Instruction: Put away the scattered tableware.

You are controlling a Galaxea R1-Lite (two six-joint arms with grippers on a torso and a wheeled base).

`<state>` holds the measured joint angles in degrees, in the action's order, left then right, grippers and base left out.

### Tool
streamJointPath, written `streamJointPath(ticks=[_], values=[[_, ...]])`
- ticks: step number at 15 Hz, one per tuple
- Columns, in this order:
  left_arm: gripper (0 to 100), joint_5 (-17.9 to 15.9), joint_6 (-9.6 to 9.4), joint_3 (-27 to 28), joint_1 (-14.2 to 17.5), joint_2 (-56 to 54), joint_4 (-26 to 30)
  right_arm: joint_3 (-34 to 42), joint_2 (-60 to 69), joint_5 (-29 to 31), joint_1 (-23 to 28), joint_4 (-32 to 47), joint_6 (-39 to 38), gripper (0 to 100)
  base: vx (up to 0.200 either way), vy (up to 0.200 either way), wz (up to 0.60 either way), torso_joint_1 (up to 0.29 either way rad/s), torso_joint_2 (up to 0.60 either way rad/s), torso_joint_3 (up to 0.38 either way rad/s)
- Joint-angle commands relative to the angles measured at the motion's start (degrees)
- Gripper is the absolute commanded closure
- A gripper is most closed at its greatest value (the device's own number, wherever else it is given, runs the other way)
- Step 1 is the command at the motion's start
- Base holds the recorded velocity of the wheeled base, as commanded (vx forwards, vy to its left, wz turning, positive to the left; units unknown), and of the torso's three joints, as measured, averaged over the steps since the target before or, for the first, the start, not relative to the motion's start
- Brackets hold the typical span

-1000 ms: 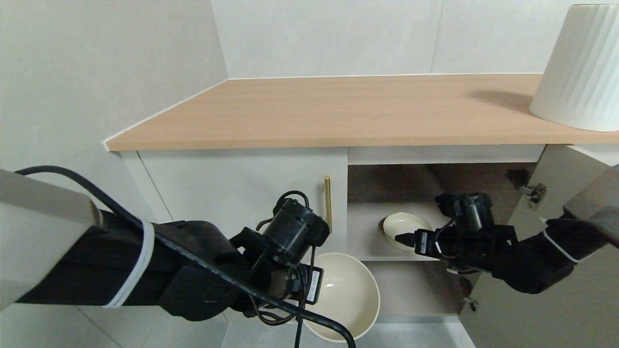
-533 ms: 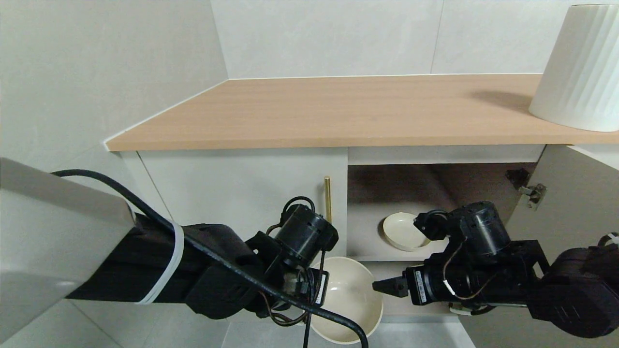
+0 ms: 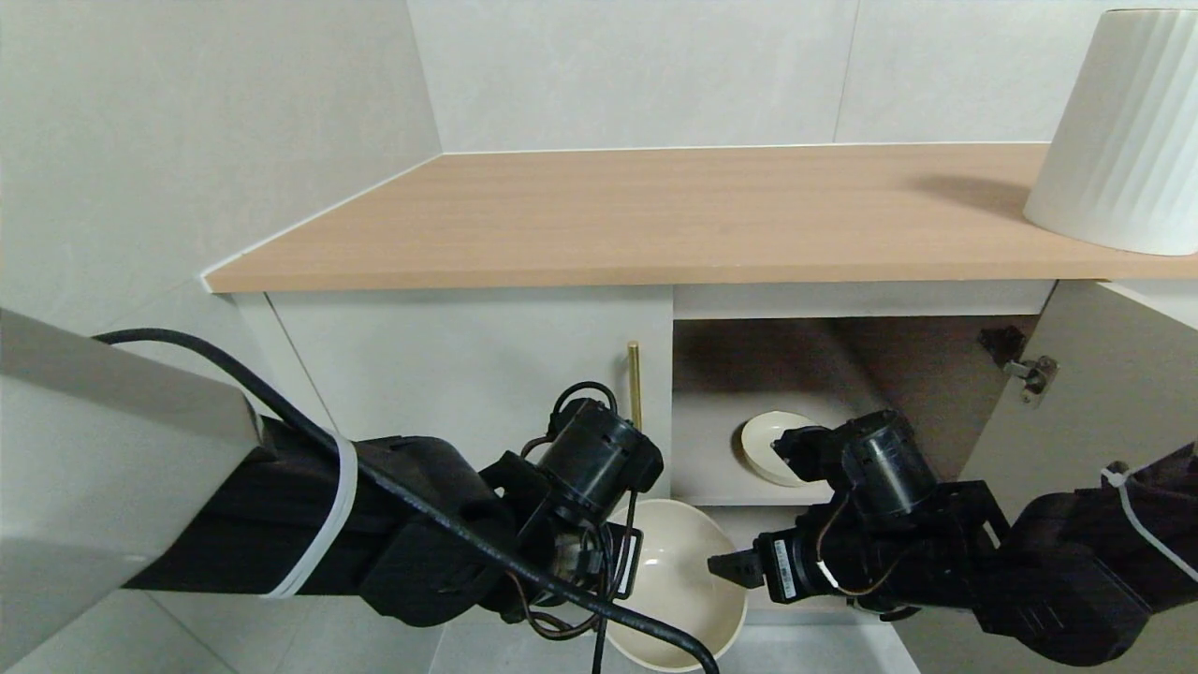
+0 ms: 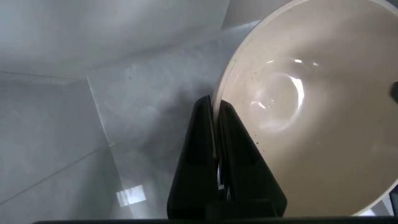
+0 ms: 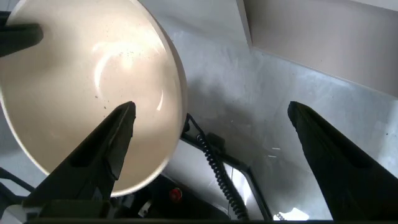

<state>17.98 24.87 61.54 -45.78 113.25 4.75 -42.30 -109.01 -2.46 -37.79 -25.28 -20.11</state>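
Cream bowl (image 3: 679,580) hangs before the cabinet (image 3: 842,300), my left fingers (image 4: 202,124) clenched on its rim, right fingers (image 5: 118,130) spread alongside; next, I judge, it joins the dish (image 3: 760,451) on the shelf (image 3: 707,468).

- Two cream bowls: one large bowl (image 3: 679,585) in front of the cupboard, one small bowl (image 3: 769,447) on the shelf inside.
- Two black robot hands: the left hand (image 4: 215,124) and the right hand (image 3: 730,566).
- Two cupboard doors: one closed door (image 3: 468,374), one open door (image 3: 1104,393).
- One brass handle (image 3: 634,393).
- One hinge (image 3: 1029,373).
- One wooden worktop (image 3: 655,215).
- One white ribbed shade (image 3: 1123,131).
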Motion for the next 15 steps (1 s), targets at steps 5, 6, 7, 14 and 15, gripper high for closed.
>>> streamJointPath(ticks=[5, 6, 7, 14, 15], values=[[100, 0.1, 0.0, 0.0, -0.2, -0.1, -0.1, -0.4, -1.3, 0.0, -0.2, 0.0, -0.1, 100, 0.0, 0.0, 0.0, 0.0, 0.0, 0.0], [100, 0.1, 0.0, 0.0, -0.2, -0.2, -0.1, -0.4, -1.4, 0.0, -0.2, 0.0, 0.0, 100, 0.0, 0.0, 0.0, 0.0, 0.0, 0.0], [100, 0.1, 0.09, 0.0, -0.3, -0.2, -0.1, -0.3, -1.5, 0.0, -0.3, 0.0, 0.0, 100, 0.0, 0.0, 0.0, 0.0, 0.0, 0.0], [100, 0.2, 0.09, 0.0, -0.3, -0.2, -0.1, -0.3, -1.8, 0.0, -0.7, 0.0, 0.0, 100, 0.0, 0.0, 0.0, 0.0, 0.0, 0.0], [100, 0.2, 0.09, 0.0, -0.3, -0.2, -0.2, -0.3, -1.8, 0.0, -0.7, 0.0, 0.0, 100, 0.0, 0.0, 0.0, 0.0, 0.0, 0.0]])
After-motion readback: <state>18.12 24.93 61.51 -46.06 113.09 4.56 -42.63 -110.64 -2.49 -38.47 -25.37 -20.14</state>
